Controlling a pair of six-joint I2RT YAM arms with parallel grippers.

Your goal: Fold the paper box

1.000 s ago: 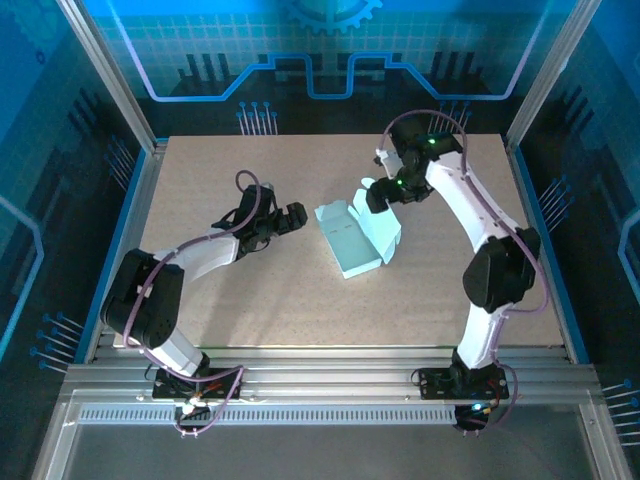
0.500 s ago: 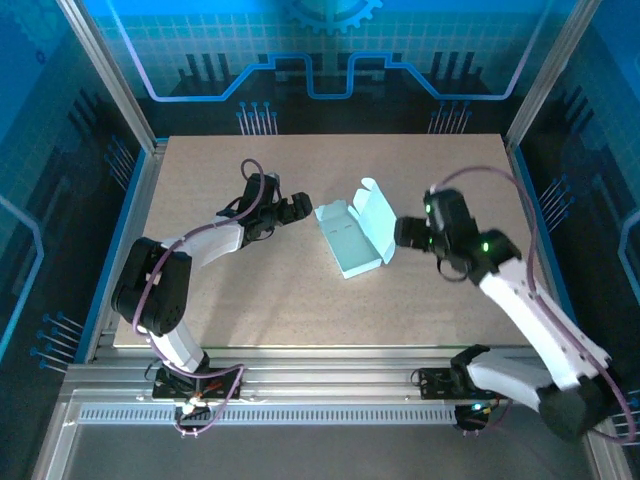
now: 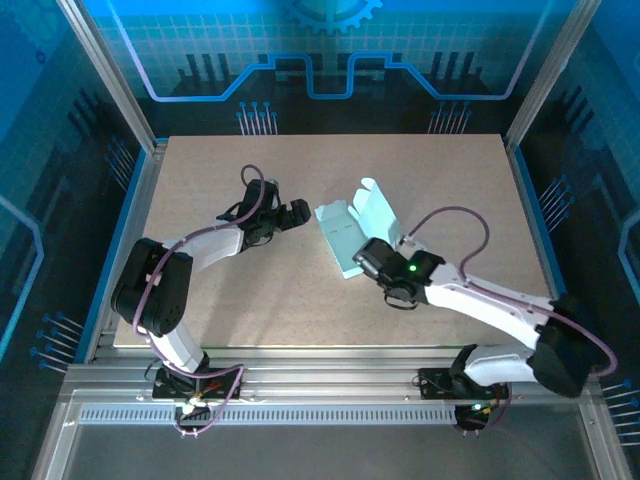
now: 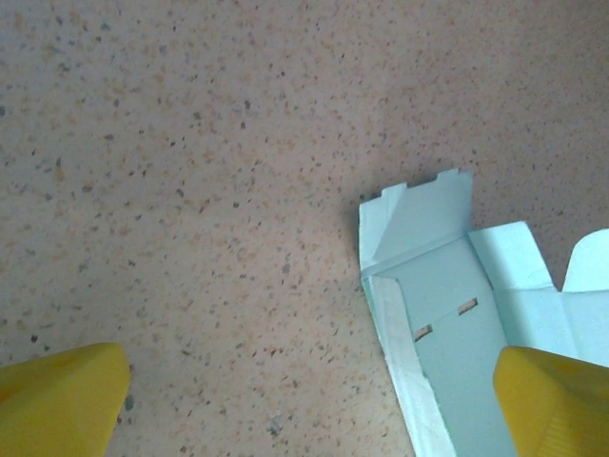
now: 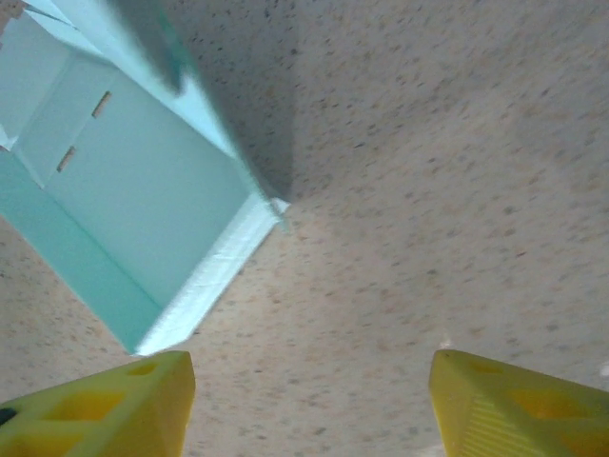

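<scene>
While the paper box [image 3: 345,236] lies partly folded, the left pincer [image 4: 309,395] and right pincer [image 5: 314,405] gape empty.

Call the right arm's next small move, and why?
Probably ease the right pincer toward the near corner of the paper box: its jaws stand open over the table, that corner lies ahead and off to one side, and nothing is between them yet.

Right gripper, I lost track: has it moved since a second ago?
Yes: the right gripper came toward the table's near edge, beside the paper box's near corner.
</scene>
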